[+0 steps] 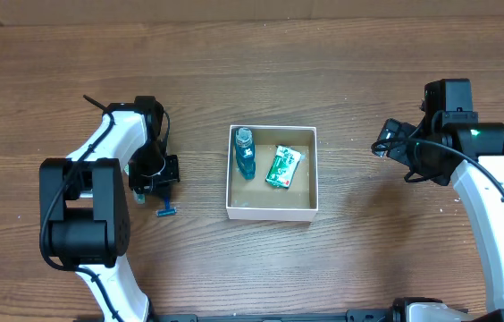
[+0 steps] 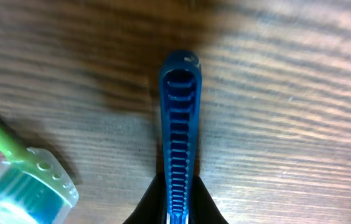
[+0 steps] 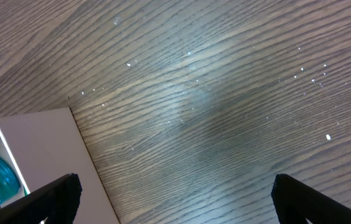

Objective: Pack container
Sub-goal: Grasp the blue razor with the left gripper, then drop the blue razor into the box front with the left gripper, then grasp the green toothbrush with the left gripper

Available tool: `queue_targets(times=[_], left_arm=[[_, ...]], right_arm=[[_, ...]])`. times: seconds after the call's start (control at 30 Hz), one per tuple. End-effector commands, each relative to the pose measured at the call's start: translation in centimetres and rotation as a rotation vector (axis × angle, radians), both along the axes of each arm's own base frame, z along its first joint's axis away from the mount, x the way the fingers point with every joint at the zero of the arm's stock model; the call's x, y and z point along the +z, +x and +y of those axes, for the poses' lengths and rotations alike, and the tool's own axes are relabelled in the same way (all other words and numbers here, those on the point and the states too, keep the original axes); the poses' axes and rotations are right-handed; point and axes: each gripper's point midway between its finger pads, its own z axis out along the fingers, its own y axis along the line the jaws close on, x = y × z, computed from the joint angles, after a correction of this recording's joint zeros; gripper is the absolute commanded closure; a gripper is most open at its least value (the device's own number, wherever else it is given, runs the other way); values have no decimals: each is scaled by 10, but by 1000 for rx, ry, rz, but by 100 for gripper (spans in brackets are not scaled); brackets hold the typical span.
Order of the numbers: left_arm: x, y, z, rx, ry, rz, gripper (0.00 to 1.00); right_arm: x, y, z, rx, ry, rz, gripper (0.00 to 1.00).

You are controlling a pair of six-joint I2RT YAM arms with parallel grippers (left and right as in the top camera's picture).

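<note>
Partly packed: blue plastic bottle (image 1: 244,154), green sachet (image 1: 283,166) in white-walled square cardboard box (image 1: 270,213); blue ribbed razor (image 2: 181,124) pinched in left gripper (image 2: 181,202), right gripper (image 3: 177,196) spread.

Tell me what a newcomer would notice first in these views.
First, the white-walled container at the centre of the table, already holding a blue bottle and a green packet. Next, in the left wrist view, the left claw is closed on a blue ribbed handle, with a capped toothbrush lying beside it. The right claw hangs open over the table, right of the container.
</note>
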Motion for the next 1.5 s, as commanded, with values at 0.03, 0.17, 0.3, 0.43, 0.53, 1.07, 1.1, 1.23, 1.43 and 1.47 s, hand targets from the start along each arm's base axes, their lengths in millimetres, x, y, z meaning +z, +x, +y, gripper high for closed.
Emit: queue_targets(times=[0.03, 0.17, 0.3, 0.43, 0.53, 1.07, 1.1, 1.23, 1.43, 1.47], left_arm=[[64, 16, -8, -13, -22, -170, 96], [175, 22, -58, -205, -79, -554, 96], [240, 10, -145, -543, -106, -875, 96], [217, -2, -225, -762, -162, -879, 96], [153, 4, -252, -818, -146, -735, 94], [324, 9, -123, -262, 98, -932, 14], [330, 8, -97, -141, 112, -934, 10], [315, 10, 3, 197, 208, -813, 0], [213, 31, 62, 361, 253, -535, 0], [192, 33, 67, 372, 246, -485, 0]], right_arm=[[2, 0, -1, -2, 1, -11, 0], [2, 1, -1, -2, 1, -17, 0], [3, 2, -1, -2, 1, -19, 0], [3, 2, -1, -2, 1, -18, 0], [2, 1, -1, -2, 1, -17, 0], [2, 1, -1, 1, -1, -14, 0], [2, 1, -1, 1, -1, -15, 0], [2, 1, -1, 1, -1, -14, 0], [2, 0, -1, 1, -1, -12, 0], [2, 0, -1, 1, -1, -10, 0]])
